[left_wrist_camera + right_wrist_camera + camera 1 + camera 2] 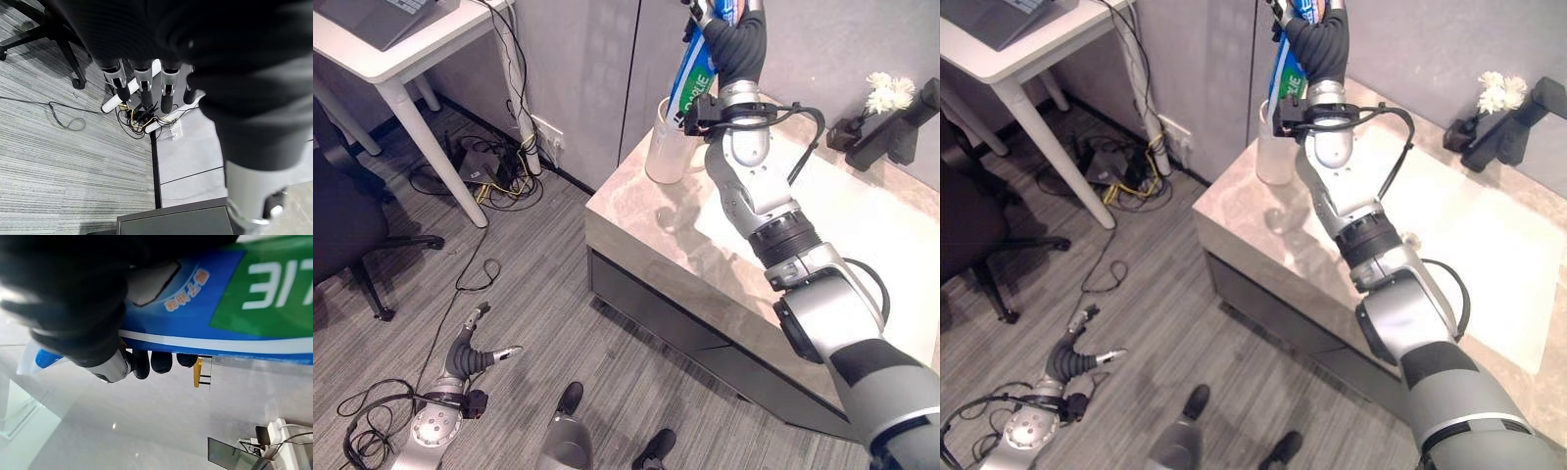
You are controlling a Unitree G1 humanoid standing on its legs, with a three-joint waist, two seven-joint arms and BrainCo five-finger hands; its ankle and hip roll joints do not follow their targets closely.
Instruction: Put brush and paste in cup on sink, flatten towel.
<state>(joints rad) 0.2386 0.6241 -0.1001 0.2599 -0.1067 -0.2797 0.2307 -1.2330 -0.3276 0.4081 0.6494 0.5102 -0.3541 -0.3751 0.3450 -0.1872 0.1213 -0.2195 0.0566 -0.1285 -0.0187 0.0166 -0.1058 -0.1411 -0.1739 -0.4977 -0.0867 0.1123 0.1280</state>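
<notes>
Right hand [729, 34] is raised above the clear plastic cup [664, 147], its dark-tipped fingers [161, 361] and thumb wrapped round a blue, green and white toothpaste tube [693, 83]. That tube hangs tilted, its lower end pointing down into the cup's mouth; whether it touches the rim or the inside cannot be told. In the right wrist view the tube [234, 298] lies pressed across the palm, with the fingertips curling under its edge.

Standing upright, the cup sits on the marble-look sink counter [636, 220], near the counter's corner closest to the grey wall. Beyond the cup, along the counter, a pale rectangular sheet [1489, 235] lies flat; it may be the towel or the basin, and the pictures do not settle which. Farther from the cup, by the wall, are a black faucet [891, 132] and a small vase of white flowers [886, 93].

Left hand [475, 357] hangs low over the grey carpeted floor [538, 294], well apart from the cup, its fingers [142, 90] straight, loosely spread and holding nothing. A white desk [401, 59] and a black office chair [342, 235] stand on the floor past that hand, away from the cup.
</notes>
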